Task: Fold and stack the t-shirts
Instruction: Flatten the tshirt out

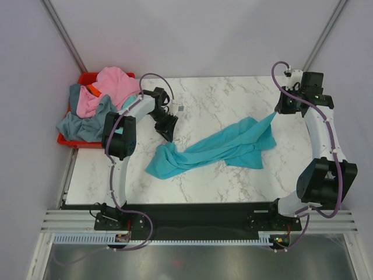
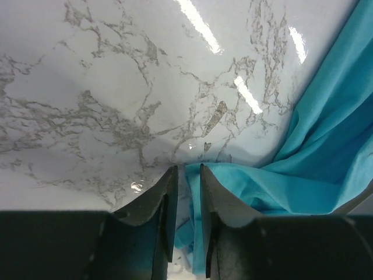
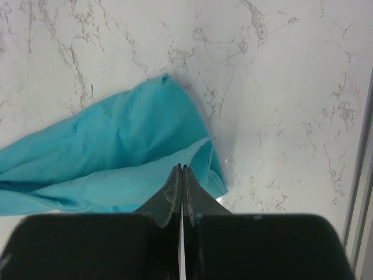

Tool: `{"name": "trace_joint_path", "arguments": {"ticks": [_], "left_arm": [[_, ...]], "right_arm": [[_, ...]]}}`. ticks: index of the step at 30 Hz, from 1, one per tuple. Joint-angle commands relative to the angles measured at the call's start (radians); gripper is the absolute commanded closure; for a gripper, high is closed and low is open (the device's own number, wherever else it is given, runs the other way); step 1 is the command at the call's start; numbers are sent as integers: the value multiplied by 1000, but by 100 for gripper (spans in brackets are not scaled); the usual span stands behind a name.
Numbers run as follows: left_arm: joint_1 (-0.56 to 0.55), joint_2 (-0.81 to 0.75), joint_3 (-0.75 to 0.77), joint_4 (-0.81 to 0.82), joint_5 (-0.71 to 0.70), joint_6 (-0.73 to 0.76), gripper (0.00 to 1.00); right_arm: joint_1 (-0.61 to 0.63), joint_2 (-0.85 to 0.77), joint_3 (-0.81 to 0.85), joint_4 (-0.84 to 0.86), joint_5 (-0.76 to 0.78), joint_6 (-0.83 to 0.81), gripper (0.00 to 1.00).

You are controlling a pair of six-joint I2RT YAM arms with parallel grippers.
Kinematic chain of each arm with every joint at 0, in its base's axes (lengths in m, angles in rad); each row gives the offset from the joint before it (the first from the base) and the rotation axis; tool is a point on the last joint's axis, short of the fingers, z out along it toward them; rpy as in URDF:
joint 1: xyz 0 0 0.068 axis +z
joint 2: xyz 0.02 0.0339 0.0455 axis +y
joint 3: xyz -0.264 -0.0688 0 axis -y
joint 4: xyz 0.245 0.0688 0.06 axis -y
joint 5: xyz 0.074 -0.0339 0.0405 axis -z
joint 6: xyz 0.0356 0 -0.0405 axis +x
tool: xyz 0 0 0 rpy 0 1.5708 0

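Note:
A bright teal t-shirt lies twisted and stretched across the marble table. My right gripper is shut on its far right corner and holds that corner well above the table; in the right wrist view the jaws are pressed together at the cloth's hem. My left gripper is at the shirt's left end. Its jaws stand a narrow gap apart, with an edge of the teal cloth showing in the gap and marble beside it.
A red bin at the table's far left holds a heap of shirts: pink, grey-blue, and one with an orange patch. A metal rail runs along the table's right edge.

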Motion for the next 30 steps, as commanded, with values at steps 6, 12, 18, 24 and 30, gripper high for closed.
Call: {"name": "trace_joint_path", "arguments": {"ticks": [6, 12, 18, 24, 30], "left_arm": [[5, -30, 0, -49, 77, -12, 55], [5, -27, -18, -57, 94, -3, 66], [5, -23, -17, -71, 108, 0, 86], [5, -67, -6, -78, 100, 8, 98], [2, -235, 98, -62, 65, 34, 98]], "right_arm": [[-9, -9, 12, 19, 1, -8, 100], [-11, -16, 3, 25, 0, -5, 100], [-14, -18, 6, 26, -2, -5, 100], [-17, -25, 16, 28, 13, -4, 100], [-49, -58, 120, 29, 75, 29, 100]]}}
